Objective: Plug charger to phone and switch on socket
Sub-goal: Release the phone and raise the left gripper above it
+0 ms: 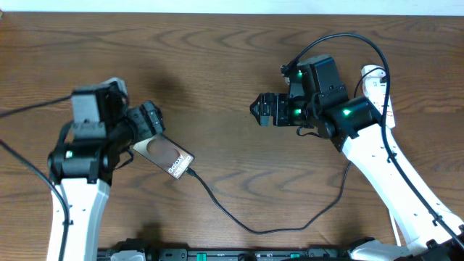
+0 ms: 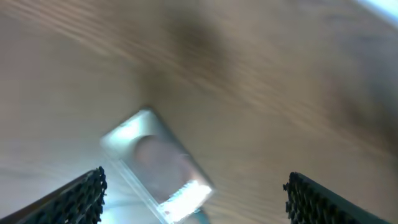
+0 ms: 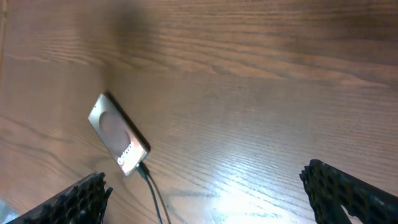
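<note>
- On the left half of the table (image 1: 217,58) lies the phone (image 1: 170,156), face up, angled.
- The charger (image 1: 252,230) meets its lower end and loops away rightward.
- Left gripper (image 2: 196,180): spread wide high above the phone, holding nothing.
- Right gripper (image 3: 205,174): spread wide, empty, well apart from the phone.
- Socket (image 1: 373,75): far right, partly behind the right arm (image 1: 384,159).

phone (image 1: 168,156) lettering: white print along its lower-right end, reading "Galaxy" in the overhead view
other text: none legible
</note>
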Tool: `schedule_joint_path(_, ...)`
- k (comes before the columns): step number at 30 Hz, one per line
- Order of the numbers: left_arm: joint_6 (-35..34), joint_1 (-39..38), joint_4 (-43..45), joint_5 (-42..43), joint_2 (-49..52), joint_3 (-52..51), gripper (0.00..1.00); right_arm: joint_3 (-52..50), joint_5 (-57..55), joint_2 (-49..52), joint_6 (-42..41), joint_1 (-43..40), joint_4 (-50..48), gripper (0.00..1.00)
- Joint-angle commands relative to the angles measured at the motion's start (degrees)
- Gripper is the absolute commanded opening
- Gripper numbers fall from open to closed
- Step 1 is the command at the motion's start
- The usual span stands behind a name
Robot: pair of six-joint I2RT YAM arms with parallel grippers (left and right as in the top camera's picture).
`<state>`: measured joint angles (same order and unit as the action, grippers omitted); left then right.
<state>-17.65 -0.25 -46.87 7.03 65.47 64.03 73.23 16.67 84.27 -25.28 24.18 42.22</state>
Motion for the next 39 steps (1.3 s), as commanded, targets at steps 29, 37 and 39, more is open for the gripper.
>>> schedule_joint_path(29,6.9,-19.4,2.5,-16.5,3.8,5.0,0.91,8.7,9.2,-0.9,17.8,-29.6,17.3,0.99)
schedule_joint_path(37,6.9,-21.3,2.6,-16.5,3.8,4.7,0.92,8.9,3.3,-0.9,19.2,-36.9,17.6,0.99)
schedule_joint_path(39,6.9,-21.3,2.2,-16.5,3.8,4.7,0.91,8.9,0.1,-0.9,19.2,-38.5,17.7,0.99)
